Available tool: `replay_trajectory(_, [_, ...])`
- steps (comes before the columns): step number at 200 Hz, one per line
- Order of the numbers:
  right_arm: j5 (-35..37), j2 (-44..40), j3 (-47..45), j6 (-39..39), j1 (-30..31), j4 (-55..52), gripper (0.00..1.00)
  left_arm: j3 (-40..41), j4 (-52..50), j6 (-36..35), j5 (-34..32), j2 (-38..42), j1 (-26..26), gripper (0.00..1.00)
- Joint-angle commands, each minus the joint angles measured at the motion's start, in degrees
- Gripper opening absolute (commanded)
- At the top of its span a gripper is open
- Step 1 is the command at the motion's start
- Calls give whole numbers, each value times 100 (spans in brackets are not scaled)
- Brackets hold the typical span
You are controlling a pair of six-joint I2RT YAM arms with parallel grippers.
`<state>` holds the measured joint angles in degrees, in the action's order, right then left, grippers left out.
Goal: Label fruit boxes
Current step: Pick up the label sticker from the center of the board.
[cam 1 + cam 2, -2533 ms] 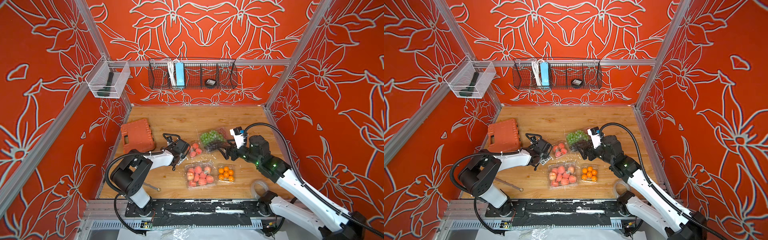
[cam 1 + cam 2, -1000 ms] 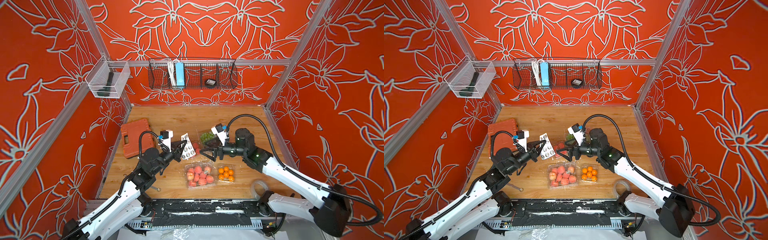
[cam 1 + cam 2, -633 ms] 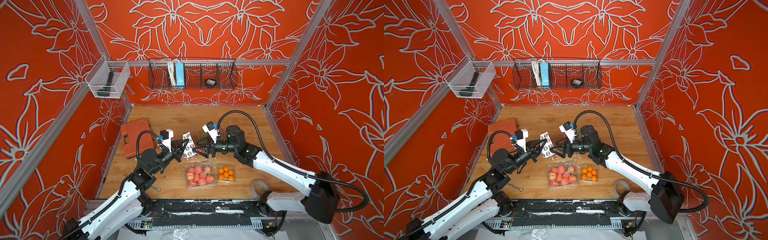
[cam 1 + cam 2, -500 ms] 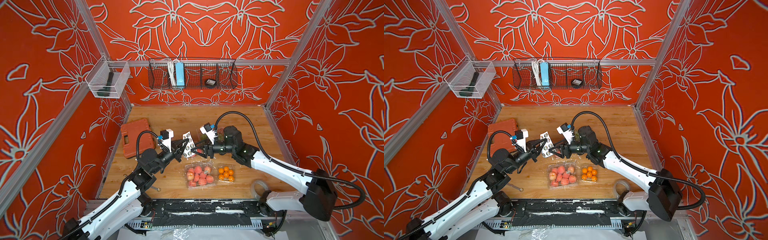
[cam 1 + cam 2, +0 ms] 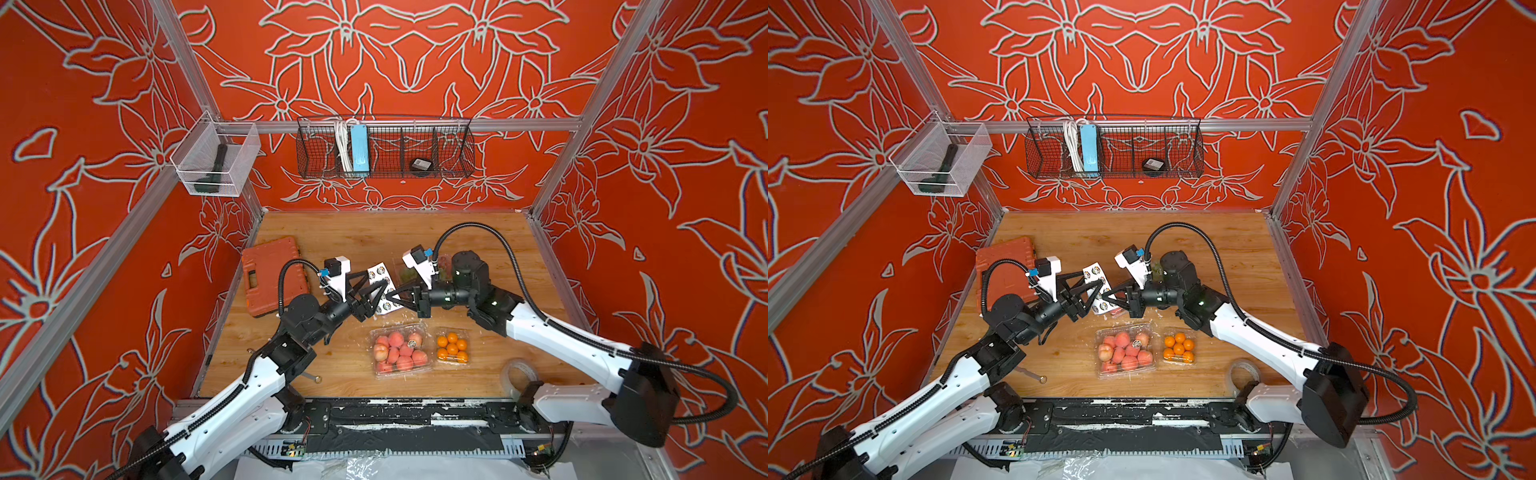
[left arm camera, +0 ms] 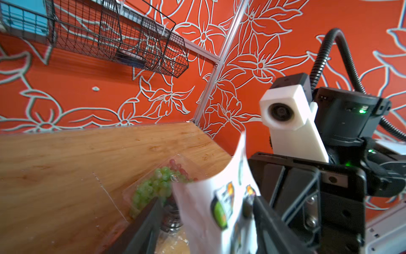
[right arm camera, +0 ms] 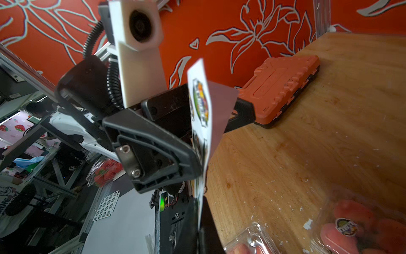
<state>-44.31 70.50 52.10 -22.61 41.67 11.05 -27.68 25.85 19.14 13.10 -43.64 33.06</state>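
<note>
A white sticker sheet [image 5: 380,270] hangs in mid-air between my two grippers. My right gripper [image 5: 388,297] is shut on its edge, and the right wrist view shows the sheet [image 7: 200,99] edge-on in the closed jaws. My left gripper [image 5: 381,277] is open with the sheet [image 6: 204,209] loose between its fingers. The large peach box [image 5: 399,349] and the orange box [image 5: 452,348] lie near the front. The grape box [image 6: 153,187] sits behind the grippers, mostly hidden in both top views. A peach box [image 7: 351,222] with a round sticker on it lies below the right gripper.
An orange tool case [image 5: 272,276] lies at the back left of the wooden table. A tape roll [image 5: 515,372] sits at the front right by the right arm's base. A small metal tool [image 5: 309,376] lies front left. A wire basket [image 5: 384,151] hangs on the back wall.
My right gripper moved left to the sheet and shut on its edge. My left gripper, which held the sheet, has opened and let it go.
</note>
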Motion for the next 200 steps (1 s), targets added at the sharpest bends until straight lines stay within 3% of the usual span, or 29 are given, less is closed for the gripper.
replay_trajectory(1, [-269,-521,-219,156,-392,8,0,126,414,1,1033,236,16,78])
replay_trajectory(24, [-415,-1053,-490,93,-622,78,0,512,1300,19,2554,389,16,80])
replay_trajectory(46, [-734,-1328,-606,-36,-670,198,0,552,1588,-44,3106,261,16,81])
replay_trajectory(85, [-1011,-1590,-734,-167,-714,381,0,531,1750,-71,3131,-40,12,79])
replay_trajectory(105, [-1095,-1588,-751,-229,-722,462,0,554,2028,34,3280,-176,16,67])
replay_trajectory(161, [-1163,-1471,-842,-477,-722,905,0,596,2397,230,3443,-257,26,61])
replay_trajectory(200, [-1157,-1363,-901,-572,-719,1052,0,522,2259,281,3359,-373,25,39])
